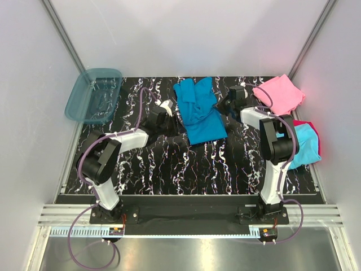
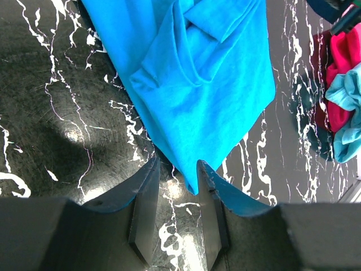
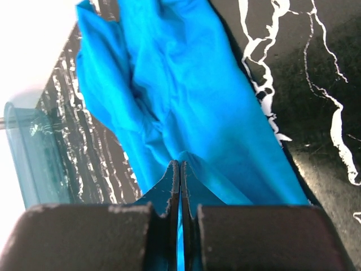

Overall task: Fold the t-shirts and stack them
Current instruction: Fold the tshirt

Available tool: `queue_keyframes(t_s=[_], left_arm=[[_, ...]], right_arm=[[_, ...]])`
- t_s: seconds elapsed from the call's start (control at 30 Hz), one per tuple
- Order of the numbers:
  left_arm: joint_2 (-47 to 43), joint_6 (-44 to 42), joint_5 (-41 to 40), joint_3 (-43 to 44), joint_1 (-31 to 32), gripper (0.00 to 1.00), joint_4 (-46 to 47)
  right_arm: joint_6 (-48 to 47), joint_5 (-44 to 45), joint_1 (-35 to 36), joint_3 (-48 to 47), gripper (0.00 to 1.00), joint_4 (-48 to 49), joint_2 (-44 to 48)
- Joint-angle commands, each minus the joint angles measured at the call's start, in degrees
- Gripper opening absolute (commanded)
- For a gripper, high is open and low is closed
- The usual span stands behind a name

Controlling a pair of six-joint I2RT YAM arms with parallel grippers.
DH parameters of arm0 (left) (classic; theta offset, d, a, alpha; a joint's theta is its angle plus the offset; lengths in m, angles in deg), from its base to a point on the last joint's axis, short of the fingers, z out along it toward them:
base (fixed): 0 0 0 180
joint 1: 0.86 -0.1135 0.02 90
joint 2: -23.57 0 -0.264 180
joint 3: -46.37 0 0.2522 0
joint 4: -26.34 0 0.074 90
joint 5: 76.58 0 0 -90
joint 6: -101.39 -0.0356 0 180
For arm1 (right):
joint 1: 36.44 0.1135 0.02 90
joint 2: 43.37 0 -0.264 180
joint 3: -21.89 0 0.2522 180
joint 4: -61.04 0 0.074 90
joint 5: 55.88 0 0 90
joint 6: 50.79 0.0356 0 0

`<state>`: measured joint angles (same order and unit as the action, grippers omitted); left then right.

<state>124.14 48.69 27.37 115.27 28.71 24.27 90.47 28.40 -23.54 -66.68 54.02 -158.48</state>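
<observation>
**R gripper** [image 3: 180, 166]: fingers are pressing together, pinching a raised fold at the edge of the large teal-blue cloth t-shirt [image 1: 198, 112]. **L gripper** [image 2: 177, 165]: fingers are standing apart, w/ one shirt corner lying between the tips, unclamped. The shirt is lying crumpled betw. both grippers, mid-table on the black white-veined tabletop [image 1: 186, 164].

Count: 2 grippers, 4 shirts, 1 tub.

- The pink folded cloth t-shirt [image 1: 279, 93] is sitting far right.
- The light cyan folded t-shirt [image 1: 303, 145] is resting on a magenta-red t-shirt [image 1: 317, 138]. The latter is mostly hidden beneath it, and both are partly hidden behind the R arm [image 1: 276, 147].
- The translucent blue plastic tub [image 1: 93, 95] is sitting at the far-left corner and is cut off in the R wrist view.
</observation>
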Motion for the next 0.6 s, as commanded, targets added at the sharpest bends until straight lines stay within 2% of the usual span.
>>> queue_keyframes(t_s=[0.0, 0.2, 0.57], left_arm=[[0.9, -0.7, 1.1, 1.4, 0.1, 0.37, 2.6], [2.4, -0.2, 1.2, 2.3, 0.1, 0.37, 3.3], [3.0, -0.2, 1.7, 3.0, 0.1, 0.36, 2.8]], right_arm=[[0.9, -1.1, -0.2, -2.4, 0.00, -0.2, -1.6], [1.4, -1.4, -0.3, -2.3, 0.00, 1.0, -4.0], [1.7, -2.9, -0.3, -9.8, 0.00, -0.7, -8.2]])
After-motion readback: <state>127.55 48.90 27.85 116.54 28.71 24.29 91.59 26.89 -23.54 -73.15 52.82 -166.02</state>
